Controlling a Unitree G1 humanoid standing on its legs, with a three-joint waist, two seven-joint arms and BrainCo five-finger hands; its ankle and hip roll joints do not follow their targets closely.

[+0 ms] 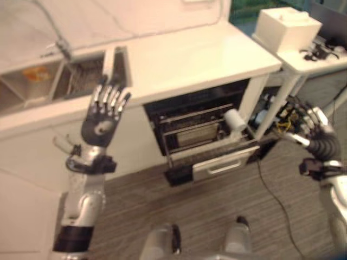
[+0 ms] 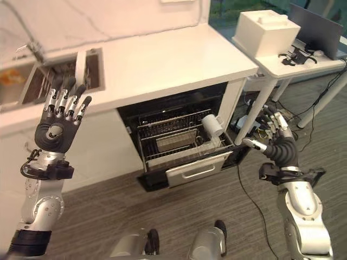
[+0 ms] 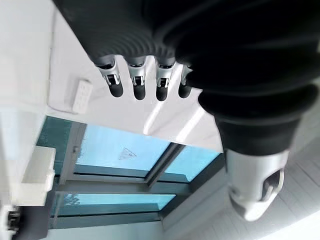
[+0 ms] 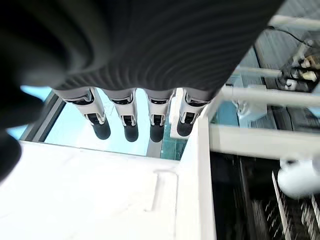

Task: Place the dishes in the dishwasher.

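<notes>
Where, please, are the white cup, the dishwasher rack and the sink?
Cup [image 2: 212,125], right eye view, on its side wall.
Rack [image 2: 162,142], right eye view, on its wire grid.
Sink [image 1: 81,78], left eye view, on its inner basin.

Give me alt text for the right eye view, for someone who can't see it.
An open dishwasher sits under a white counter, its rack pulled out with a white cup in it. The left robot hand is raised open, palm up, before the sink; the right robot hand hangs open beside the rack, holding nothing.
</notes>
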